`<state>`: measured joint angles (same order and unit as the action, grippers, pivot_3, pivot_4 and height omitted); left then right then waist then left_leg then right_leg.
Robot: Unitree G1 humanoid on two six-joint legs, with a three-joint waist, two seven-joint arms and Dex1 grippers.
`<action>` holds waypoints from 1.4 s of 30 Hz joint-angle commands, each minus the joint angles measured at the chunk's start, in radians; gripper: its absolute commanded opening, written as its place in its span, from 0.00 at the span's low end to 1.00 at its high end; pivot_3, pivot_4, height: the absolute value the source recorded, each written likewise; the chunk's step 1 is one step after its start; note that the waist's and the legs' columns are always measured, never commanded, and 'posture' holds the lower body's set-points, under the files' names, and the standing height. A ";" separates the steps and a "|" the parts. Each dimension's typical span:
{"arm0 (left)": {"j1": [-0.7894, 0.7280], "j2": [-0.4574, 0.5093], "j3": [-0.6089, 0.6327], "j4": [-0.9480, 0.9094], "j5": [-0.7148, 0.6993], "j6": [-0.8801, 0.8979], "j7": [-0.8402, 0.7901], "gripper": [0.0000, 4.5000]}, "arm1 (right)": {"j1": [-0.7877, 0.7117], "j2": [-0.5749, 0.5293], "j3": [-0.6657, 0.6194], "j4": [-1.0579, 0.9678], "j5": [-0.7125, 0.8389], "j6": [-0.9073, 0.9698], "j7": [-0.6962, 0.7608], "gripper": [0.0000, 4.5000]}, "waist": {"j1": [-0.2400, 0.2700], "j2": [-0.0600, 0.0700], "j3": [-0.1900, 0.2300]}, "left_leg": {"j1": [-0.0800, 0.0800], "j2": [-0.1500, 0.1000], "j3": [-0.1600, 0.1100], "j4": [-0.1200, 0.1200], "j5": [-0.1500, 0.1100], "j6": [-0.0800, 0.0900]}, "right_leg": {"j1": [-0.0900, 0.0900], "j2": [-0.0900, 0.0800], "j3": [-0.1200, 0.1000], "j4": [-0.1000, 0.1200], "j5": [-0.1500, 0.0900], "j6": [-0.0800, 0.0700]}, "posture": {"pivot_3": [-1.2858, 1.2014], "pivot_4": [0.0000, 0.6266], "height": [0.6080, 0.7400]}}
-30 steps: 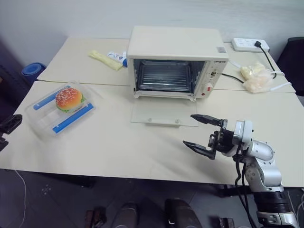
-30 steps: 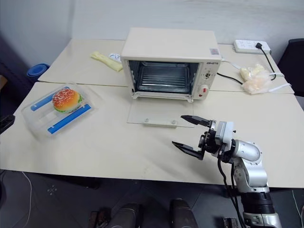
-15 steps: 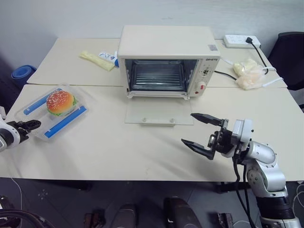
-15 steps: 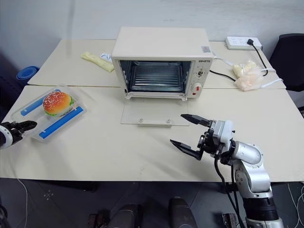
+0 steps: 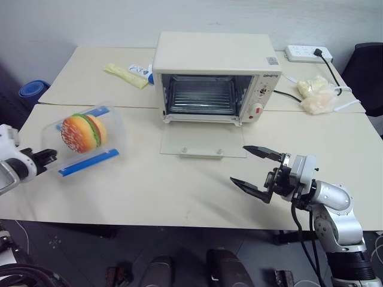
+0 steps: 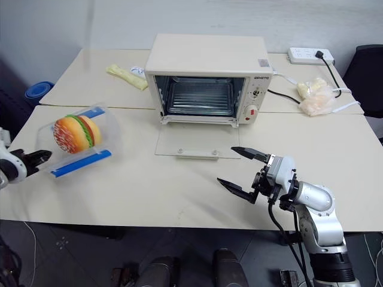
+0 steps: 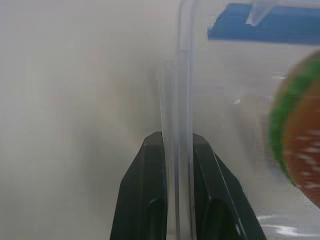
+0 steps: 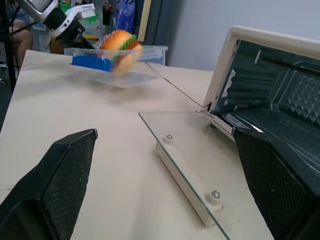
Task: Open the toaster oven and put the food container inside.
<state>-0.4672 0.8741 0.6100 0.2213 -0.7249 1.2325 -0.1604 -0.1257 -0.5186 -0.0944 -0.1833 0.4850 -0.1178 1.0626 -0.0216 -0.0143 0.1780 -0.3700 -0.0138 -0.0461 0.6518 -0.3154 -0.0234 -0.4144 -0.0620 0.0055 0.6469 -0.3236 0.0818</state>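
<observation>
With the toaster oven (image 5: 215, 78) open, our left gripper (image 5: 46, 156) clamps the food container (image 5: 82, 136) rim for carrying inside, while our right gripper (image 5: 257, 173) waits fingers apart.

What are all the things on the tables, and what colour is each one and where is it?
toaster oven: one, cream-white, middle back, glass door lying open flat on the table.
food container: one, clear with blue strips, left side, tilted up, toy hamburger inside.
yellow packet: one, left of the oven at the back.
plastic bag: one, whitish, right of the oven.
power strip: one, white, back right corner.
tables: two, beige, pushed together.
left gripper: black fingers pinching the container's edge.
right gripper: black fingers wide open, in front of the oven.
</observation>
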 commanded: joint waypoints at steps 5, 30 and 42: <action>-0.172 0.000 -0.129 -0.244 -0.034 0.173 -0.012 0.04 | 0.088 -0.023 -0.068 -0.044 0.001 -0.025 -0.041 1.00 | 0.010 0.000 0.000 | 0.000 -0.001 0.000 0.001 0.000 0.000 | 0.000 0.000 0.000 0.001 0.000 0.000 | 0.52 0.24 1.00; -0.623 -0.525 -0.450 0.011 0.296 0.122 0.113 0.04 | 0.360 0.037 -0.101 -0.256 -0.049 -0.073 -0.253 1.00 | 0.026 -0.001 0.000 | 0.000 -0.003 0.001 0.009 0.000 0.000 | 0.001 0.001 0.001 0.007 0.000 0.001 | 0.52 0.24 1.00; -0.637 -0.552 -0.381 -0.007 0.300 0.052 0.057 0.80 | 0.362 0.060 -0.097 -0.262 -0.010 -0.032 -0.308 1.00 | 0.022 -0.001 0.000 | 0.000 -0.002 0.002 0.010 0.001 -0.001 | 0.001 0.001 0.001 0.007 0.000 0.001 | 0.52 0.24 1.00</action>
<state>-1.0882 0.2985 0.1912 0.2748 -0.4070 1.3102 -0.0756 0.2407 -0.4672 -0.1652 -0.4022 0.4336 -0.1614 0.7770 0.0002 -0.0151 0.1784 -0.3698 -0.0160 -0.0445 0.6613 -0.3149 -0.0241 -0.4135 -0.0609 0.0063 0.6543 -0.3232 0.0830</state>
